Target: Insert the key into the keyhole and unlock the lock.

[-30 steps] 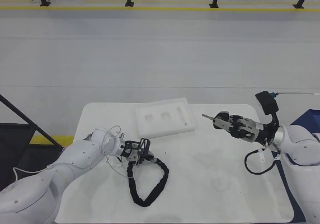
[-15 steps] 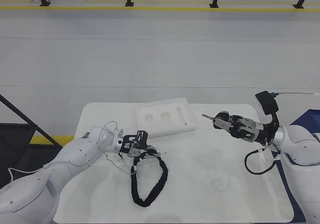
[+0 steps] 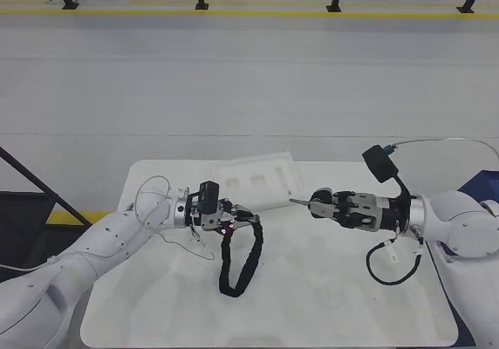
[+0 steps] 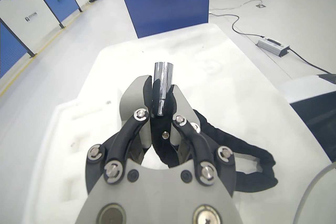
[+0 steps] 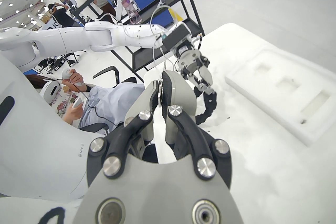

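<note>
My left gripper point(image 4: 160, 89) clamps the chain lock point(image 3: 239, 262) by its chrome barrel point(image 4: 163, 75), above the table point(image 3: 337, 297). Right gripper point(image 3: 317, 203) pinches the key point(image 3: 297, 201), tip aimed at the barrel, well apart. Insertion and turning not yet done.

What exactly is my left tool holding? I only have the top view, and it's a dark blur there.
Observer: In the left wrist view, the left tool is shut on the lock's metal cylinder, whose end sticks out beyond it.
Operator: Is the chain lifted clear?
Observer: No. The right wrist view shows the black chain hanging from it, lower end apparently on the table.
Operator: And the key?
Observer: That view shows the key clamped edge-on in the shut right tool.
</note>
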Controlling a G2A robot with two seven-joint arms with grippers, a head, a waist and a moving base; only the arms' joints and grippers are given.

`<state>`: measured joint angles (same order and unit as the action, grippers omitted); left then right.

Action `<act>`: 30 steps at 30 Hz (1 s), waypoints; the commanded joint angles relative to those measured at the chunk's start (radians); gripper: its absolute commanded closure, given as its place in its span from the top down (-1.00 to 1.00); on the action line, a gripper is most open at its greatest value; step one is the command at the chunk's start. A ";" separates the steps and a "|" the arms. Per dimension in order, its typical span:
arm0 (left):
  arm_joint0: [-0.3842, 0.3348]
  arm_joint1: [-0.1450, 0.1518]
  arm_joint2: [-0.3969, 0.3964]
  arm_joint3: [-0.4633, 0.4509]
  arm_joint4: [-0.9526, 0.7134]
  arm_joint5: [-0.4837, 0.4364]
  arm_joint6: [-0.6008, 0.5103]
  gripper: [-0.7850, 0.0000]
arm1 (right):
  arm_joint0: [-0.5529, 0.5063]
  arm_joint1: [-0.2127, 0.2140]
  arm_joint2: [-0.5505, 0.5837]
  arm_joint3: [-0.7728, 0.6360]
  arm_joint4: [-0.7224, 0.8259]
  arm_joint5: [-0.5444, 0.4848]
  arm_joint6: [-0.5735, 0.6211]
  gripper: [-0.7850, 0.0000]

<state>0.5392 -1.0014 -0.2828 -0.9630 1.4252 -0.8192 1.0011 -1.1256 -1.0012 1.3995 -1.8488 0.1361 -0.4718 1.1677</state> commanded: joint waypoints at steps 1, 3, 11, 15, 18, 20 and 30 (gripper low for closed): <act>-0.003 0.012 -0.007 -0.026 -0.029 0.002 0.002 -1.00 | 0.004 0.002 -0.010 -0.010 -0.012 0.046 0.015 -1.00; -0.008 0.025 -0.015 -0.061 -0.060 0.004 0.004 -1.00 | 0.006 0.004 -0.019 -0.019 -0.030 0.081 0.030 -1.00; -0.024 0.067 -0.004 -0.176 -0.059 0.038 0.039 -1.00 | -0.012 0.011 -0.039 -0.026 -0.050 0.205 0.031 -1.00; -0.023 0.078 0.010 -0.179 -0.063 0.096 0.096 -1.00 | -0.021 0.014 -0.029 -0.022 -0.055 0.243 0.004 -1.00; -0.023 0.079 0.014 -0.176 -0.060 0.102 0.102 -1.00 | -0.021 0.014 -0.029 -0.022 -0.055 0.243 0.004 -1.00; -0.023 0.079 0.014 -0.176 -0.060 0.102 0.102 -1.00 | -0.021 0.014 -0.029 -0.022 -0.055 0.243 0.004 -1.00; -0.014 0.078 0.012 -0.176 -0.064 0.113 0.086 -1.00 | -0.025 0.016 -0.025 -0.034 -0.085 0.262 -0.019 -1.00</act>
<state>0.5177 -0.9229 -0.2696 -1.1391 1.3646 -0.7155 1.1021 -1.1491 -0.9865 1.3727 -1.8756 0.0685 -0.2200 1.1610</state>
